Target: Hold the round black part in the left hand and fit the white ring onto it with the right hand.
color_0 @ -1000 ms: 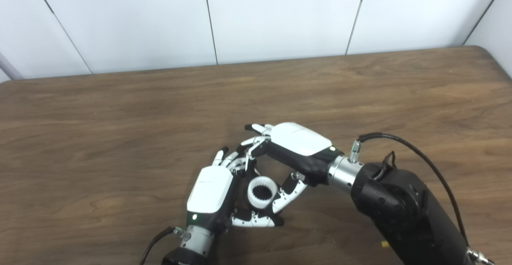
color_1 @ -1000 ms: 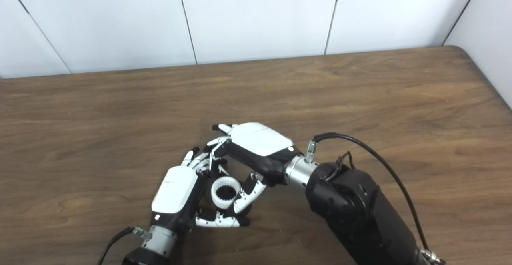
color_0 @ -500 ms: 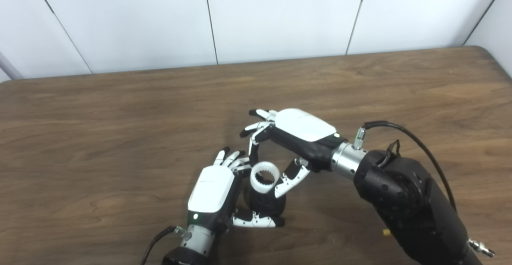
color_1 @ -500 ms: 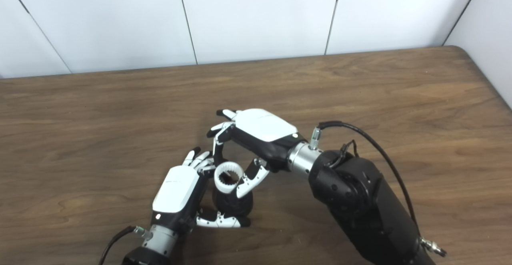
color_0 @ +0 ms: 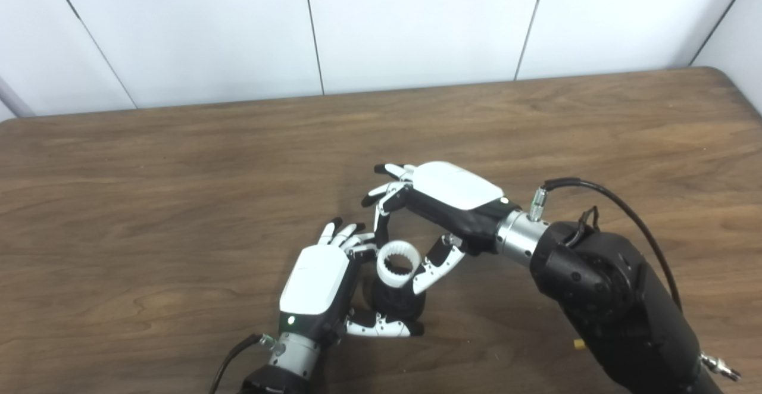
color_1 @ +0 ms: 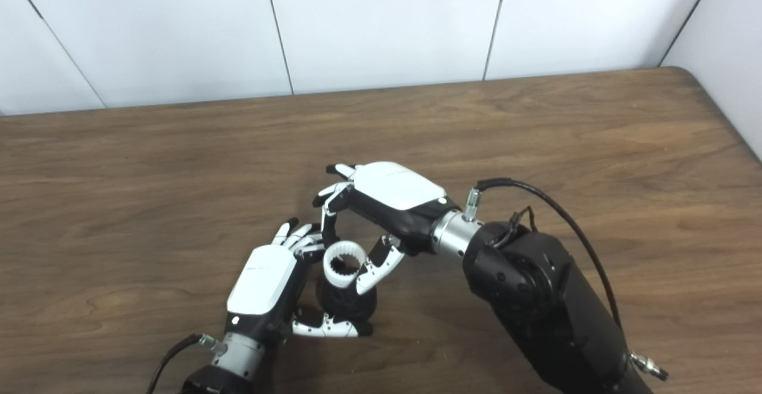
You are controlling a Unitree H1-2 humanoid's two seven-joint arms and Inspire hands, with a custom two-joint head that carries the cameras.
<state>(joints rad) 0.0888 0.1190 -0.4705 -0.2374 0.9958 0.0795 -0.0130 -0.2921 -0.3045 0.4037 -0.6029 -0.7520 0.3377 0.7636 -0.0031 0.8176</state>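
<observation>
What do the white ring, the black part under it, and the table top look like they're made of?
White ring: likely matte plastic, evenly opaque white with moulded-looking teeth around its inside. Round black part: dull, glare-free black, plastic or rubber; too dark and hidden by both hands to tell. Table: brown wood grain with a soft sheen, either wood or wood-look laminate.

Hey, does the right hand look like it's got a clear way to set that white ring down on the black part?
Probably yes. The right hand pinches the white ring just above the round black part, which the left hand grips from the side, leaving its top uncovered.
</observation>
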